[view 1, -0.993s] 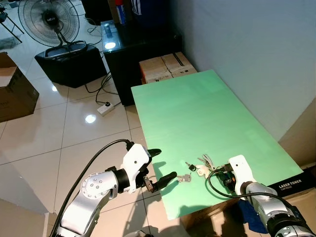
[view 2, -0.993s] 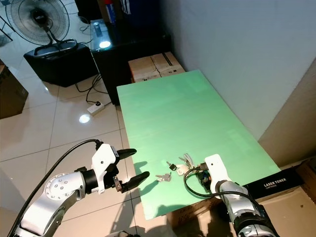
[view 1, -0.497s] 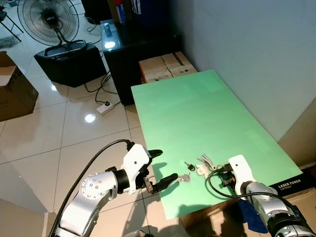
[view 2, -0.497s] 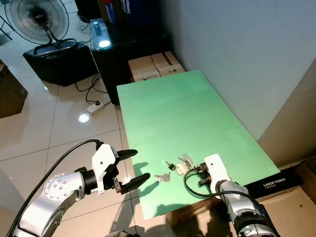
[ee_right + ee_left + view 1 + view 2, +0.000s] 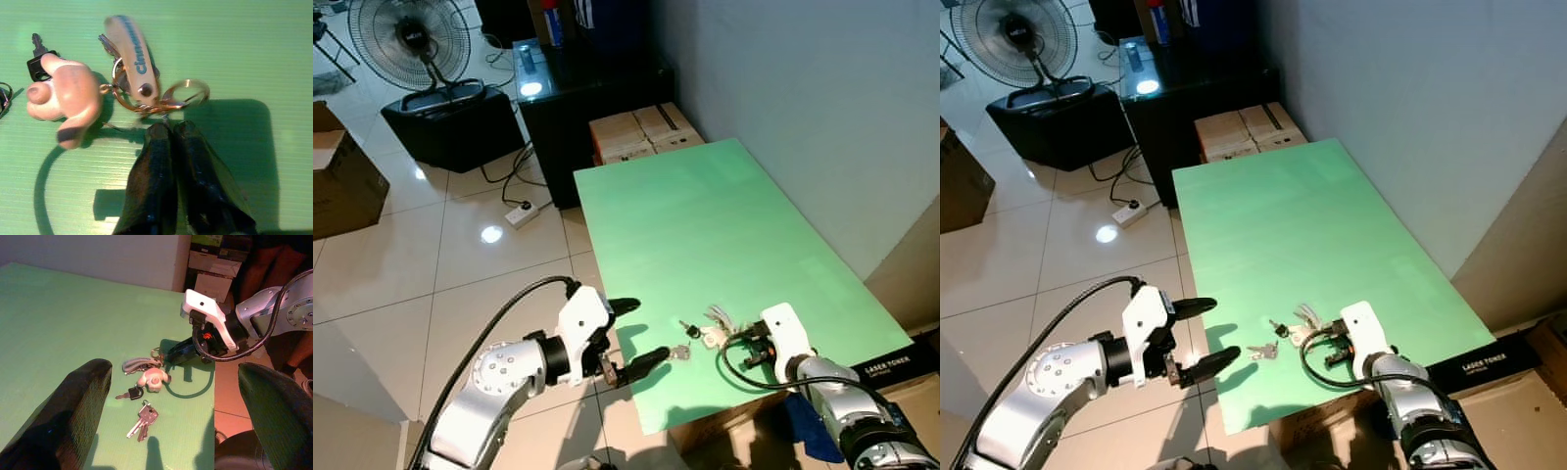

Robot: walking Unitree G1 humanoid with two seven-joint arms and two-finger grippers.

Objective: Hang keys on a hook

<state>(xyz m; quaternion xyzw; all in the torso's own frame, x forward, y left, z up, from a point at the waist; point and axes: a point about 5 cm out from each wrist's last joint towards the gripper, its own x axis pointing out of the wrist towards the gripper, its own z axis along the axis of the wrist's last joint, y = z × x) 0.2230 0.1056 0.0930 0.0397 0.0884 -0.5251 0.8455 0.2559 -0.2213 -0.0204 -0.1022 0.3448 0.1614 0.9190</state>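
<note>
One bunch of keys with a pale figurine charm is lying on the green table, near its front edge. Right gripper, fingers pressed together, is resting on the table with its tips touching the bunch's ring. Left gripper, fingers spread apart, is hovering at the table's front-left edge, near two loose keys.

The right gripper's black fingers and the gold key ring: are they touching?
Touching. In the right wrist view the right gripper has its fingertips pressed together at the gold key ring with no gap, on the green table.
</note>
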